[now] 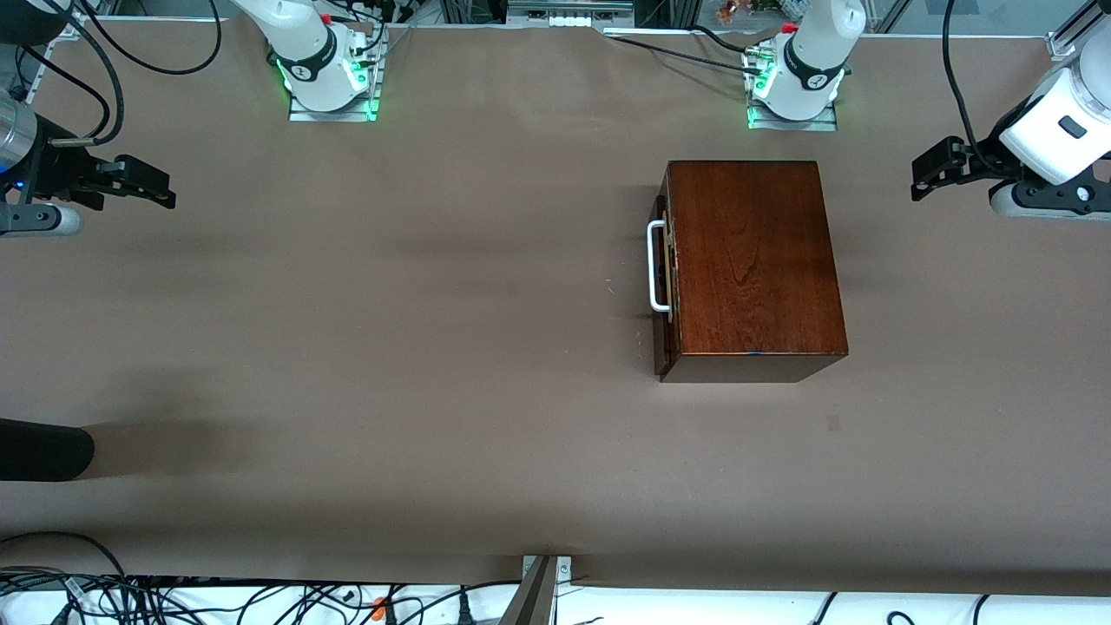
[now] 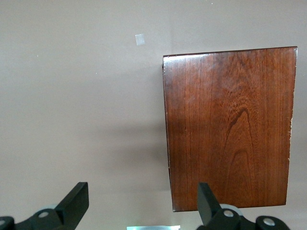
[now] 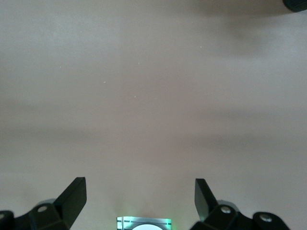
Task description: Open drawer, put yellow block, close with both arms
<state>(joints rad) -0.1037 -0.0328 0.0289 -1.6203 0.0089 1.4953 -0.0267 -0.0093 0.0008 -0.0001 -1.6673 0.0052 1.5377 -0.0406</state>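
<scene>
Two arms are hanging back at the desk (image 1: 434, 347) ends, neither touching a thing. The right gripper (image 1: 161, 187) is hovering over the bare desk at the right arm's end, fingers (image 3: 72, 199) spread wide apart w/ nothing between them; its wrist view is showing only brown desk surface, the green-lit base edge and a dark rounded object at the top right corner. The left gripper (image 1: 933, 174) is hovering over the desk at the left arm's end, just off the box (image 1: 753, 260), fingers (image 2: 74, 203) also standing apart and empty.

The box is sitting on the desk toward the left arm's end, in front of the left arm's base, glossy dark-brown top facing up. The drawer (image 1: 663, 278) is sitting shut inside it, its front facing the right arm's end, white loop handle (image 1: 657, 265) sticking out from that face. In the left wrist view the box top is filling much of the frame, w/ a small pale square mark (image 2: 139, 39) on the desk near its corner.

No yellow block is showing in any view, so can't tell where it is. A dark rounded object (image 1: 43, 450) is poking in at the desk edge at the right arm's end, nearer the front camera.
</scene>
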